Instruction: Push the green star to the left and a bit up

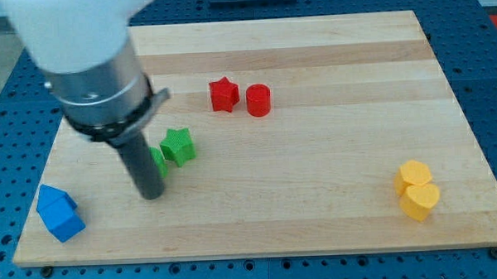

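Observation:
The green star [179, 146] lies on the wooden board [317, 195], left of the middle. A second green block [159, 160] touches its lower left side and is partly hidden behind my rod; its shape cannot be made out. My tip [152, 193] rests on the board just below and left of that green block, and below-left of the star. The arm's grey body fills the view's top left.
A red star [223, 95] and a red cylinder [258, 100] sit side by side above and right of the green star. Two blue blocks lie touching at the board's bottom left corner. Two yellow blocks [416, 189] touch each other at the right.

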